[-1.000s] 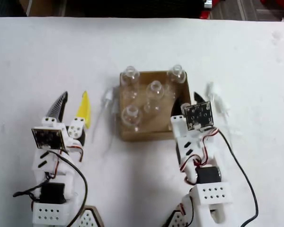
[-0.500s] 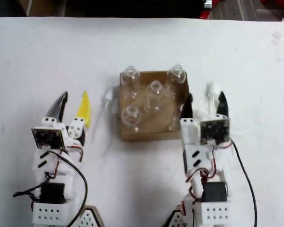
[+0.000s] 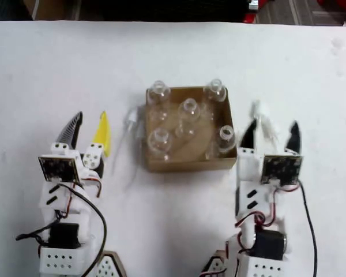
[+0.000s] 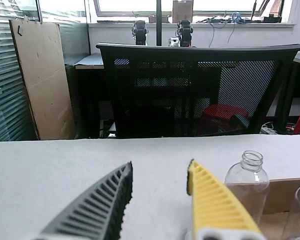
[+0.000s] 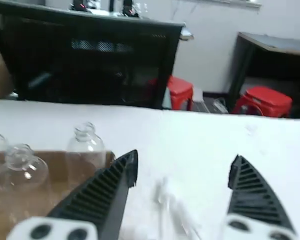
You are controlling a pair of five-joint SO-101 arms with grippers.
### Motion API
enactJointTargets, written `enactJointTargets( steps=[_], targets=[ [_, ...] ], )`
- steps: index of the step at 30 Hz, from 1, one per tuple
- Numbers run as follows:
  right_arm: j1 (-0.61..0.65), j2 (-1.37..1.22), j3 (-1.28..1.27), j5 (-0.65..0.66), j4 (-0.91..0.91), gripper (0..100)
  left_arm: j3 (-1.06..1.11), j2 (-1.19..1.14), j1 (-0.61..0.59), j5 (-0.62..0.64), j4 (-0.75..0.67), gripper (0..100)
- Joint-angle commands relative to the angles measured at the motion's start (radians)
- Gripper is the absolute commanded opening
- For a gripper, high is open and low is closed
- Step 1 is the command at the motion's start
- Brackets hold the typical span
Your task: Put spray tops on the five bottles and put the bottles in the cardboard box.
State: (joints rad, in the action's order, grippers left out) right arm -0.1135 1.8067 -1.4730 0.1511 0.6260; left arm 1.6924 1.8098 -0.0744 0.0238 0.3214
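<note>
The cardboard box [image 3: 187,163] sits mid-table with several clear, uncapped bottles upright inside, such as one at the back left [image 3: 157,92] and one at the front right [image 3: 225,137]. Two white spray tops lie just left of the box. More white spray tops [image 3: 264,122] lie right of it. My right gripper [image 3: 271,131] is open beside the box, its black fingers on either side of those spray tops [image 5: 170,207]. My left gripper [image 3: 91,116], with one black and one yellow finger, stands open left of the box, holding nothing [image 4: 159,166].
Bottles [image 5: 85,146] and the box wall [image 5: 60,162] lie close beside my right gripper's fingers. A bottle [image 4: 246,182] stands just beyond the yellow finger [image 4: 212,207]. A black mesh chair [image 4: 200,90] stands past the table's far edge.
My right gripper has moved right, from over the box's front right corner to beside the box, and opened wider over the spray tops. The front right bottle is now uncovered. The left arm stayed still.
</note>
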Motion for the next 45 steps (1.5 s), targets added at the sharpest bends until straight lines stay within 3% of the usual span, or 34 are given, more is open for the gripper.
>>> enactJointTargets(
  steps=[1,6,12,19,27,37,45],
  targets=[
    [-0.096,-0.002,0.031,-0.011,0.171,19.6,0.000,0.018,0.008,-0.006,0.002,17],
    [-0.137,-0.002,-0.078,-0.003,0.243,1.0,-0.021,0.018,-0.033,-0.003,0.002,17],
    [-0.171,-0.004,-0.219,-0.002,0.024,4.8,-0.031,0.018,-0.048,-0.002,0.003,17],
    [-0.193,-0.004,-0.218,-0.003,0.028,4.8,0.000,0.018,0.038,-0.026,0.003,17],
    [-0.193,-0.004,-0.218,-0.003,0.028,5.1,-0.048,0.018,0.036,-0.210,-0.008,17],
    [-0.193,-0.004,-0.218,-0.003,0.030,5.2,-0.394,0.018,-0.001,-0.499,0.341,17],
    [-0.191,-0.004,-0.218,-0.003,0.050,5.2,-0.410,0.015,-0.061,-0.542,0.374,17]
  ],
)
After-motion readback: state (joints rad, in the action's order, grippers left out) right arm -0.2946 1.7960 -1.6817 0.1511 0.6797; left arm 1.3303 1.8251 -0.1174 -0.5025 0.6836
